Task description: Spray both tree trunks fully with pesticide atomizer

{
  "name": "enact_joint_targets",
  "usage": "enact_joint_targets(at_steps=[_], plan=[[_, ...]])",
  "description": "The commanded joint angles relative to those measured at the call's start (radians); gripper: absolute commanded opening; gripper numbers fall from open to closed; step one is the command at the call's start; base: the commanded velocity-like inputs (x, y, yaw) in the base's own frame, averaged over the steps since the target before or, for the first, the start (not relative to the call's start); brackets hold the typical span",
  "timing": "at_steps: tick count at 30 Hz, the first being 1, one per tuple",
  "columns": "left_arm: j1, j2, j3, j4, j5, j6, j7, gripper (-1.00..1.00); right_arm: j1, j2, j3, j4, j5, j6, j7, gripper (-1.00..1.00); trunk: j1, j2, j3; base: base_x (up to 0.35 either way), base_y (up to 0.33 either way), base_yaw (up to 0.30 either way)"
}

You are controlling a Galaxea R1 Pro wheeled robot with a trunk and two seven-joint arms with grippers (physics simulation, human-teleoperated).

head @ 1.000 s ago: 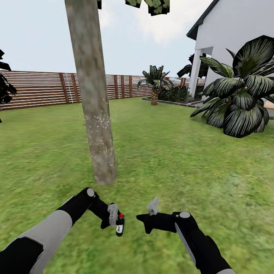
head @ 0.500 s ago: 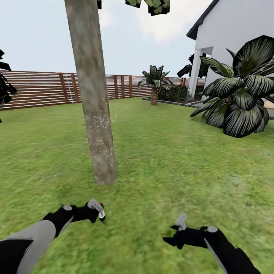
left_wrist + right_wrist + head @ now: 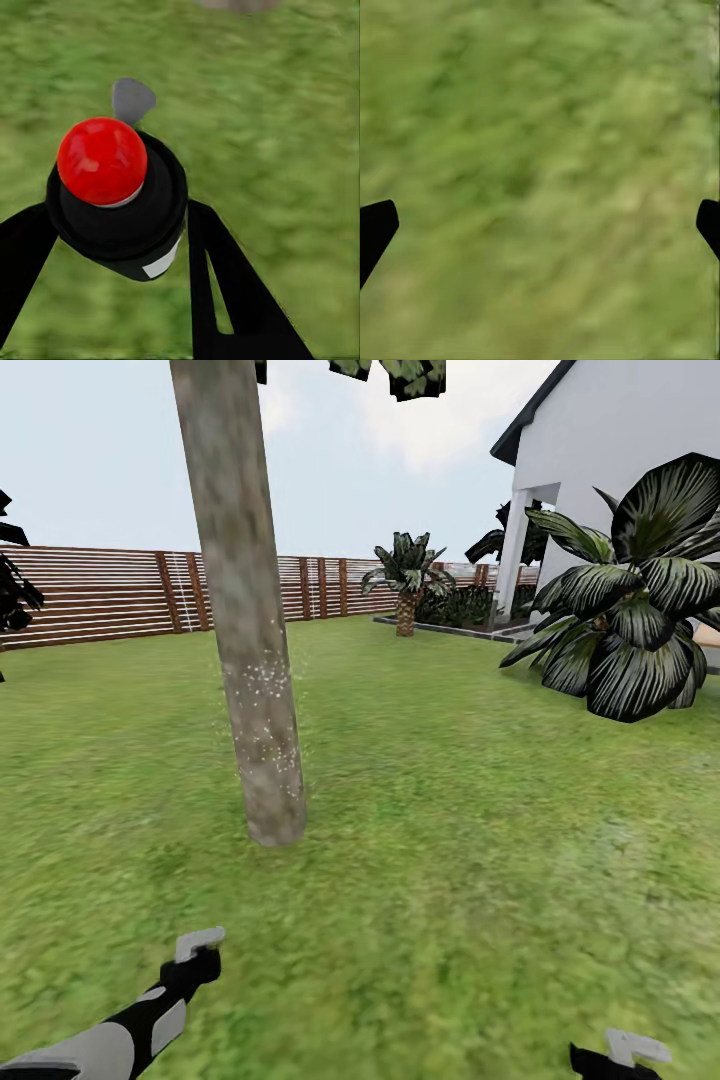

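Being lowered and drawn apart: both arms, since a second ago. Pesticide atomizer [image 3: 120,199] being clamped by left gripper [image 3: 112,247]; right gripper [image 3: 540,225] being held wide, empty. Tree trunk [image 3: 245,660] at 11 o'clock being left partly speckled; spraying likely being paused.

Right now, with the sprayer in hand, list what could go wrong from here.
1. White pesticide specks cover only a low band of the tree trunk; leaving now would likely leave the bark above bare.
2. The left end effector holds the atomizer low over the grass, aimed away from the trunk; a spray may be wasted.
3. The right end effector hangs open close to the grass.
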State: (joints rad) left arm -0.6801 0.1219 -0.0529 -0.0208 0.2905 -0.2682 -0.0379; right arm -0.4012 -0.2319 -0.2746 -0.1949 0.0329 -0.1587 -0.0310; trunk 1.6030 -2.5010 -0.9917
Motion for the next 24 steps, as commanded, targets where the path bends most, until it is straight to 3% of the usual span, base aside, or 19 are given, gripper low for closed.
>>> enact_joint_targets(at_steps=[1, 3, 7, 16, 22, 24], plan=[[0.014, -0.002, -0.007, 0.001, 0.030, -0.004, 0.003, -1.00, -0.001, 0.000, -0.004, 0.001, 0.004, -0.012, -0.009, 1.00, 0.000, 0.000, -0.001, 0.000, 0.000, 0.000], [0.056, -0.003, -0.006, 0.001, 0.055, -0.032, 0.009, -1.00, -0.001, 0.000, -0.007, -0.002, 0.004, -0.019, -0.014, 1.00, 0.000, 0.000, -0.001, 0.000, 0.000, 0.000], [0.067, -0.002, -0.006, 0.001, 0.062, -0.088, 0.011, -1.00, -0.001, 0.002, -0.005, 0.000, 0.006, -0.021, -0.015, 1.00, 0.000, 0.000, -0.001, 0.000, 0.000, 0.000], [0.071, 0.010, -0.006, 0.001, 0.062, -0.094, 0.011, -1.00, -0.001, 0.004, -0.009, -0.003, 0.004, -0.021, -0.018, 1.00, 0.000, 0.000, -0.001, 0.000, 0.000, 0.003], [0.072, 0.010, -0.007, 0.002, 0.062, -0.093, 0.010, -1.00, -0.001, 0.004, -0.011, -0.006, 0.003, -0.021, -0.021, 1.00, 0.000, 0.000, -0.001, 0.000, 0.000, 0.220], [0.102, 0.010, -0.006, 0.001, 0.062, -0.096, 0.010, -1.00, -0.001, 0.003, -0.011, -0.003, 0.004, -0.021, -0.021, 1.00, 0.000, 0.000, -0.001, 0.000, 0.000, 0.278]])
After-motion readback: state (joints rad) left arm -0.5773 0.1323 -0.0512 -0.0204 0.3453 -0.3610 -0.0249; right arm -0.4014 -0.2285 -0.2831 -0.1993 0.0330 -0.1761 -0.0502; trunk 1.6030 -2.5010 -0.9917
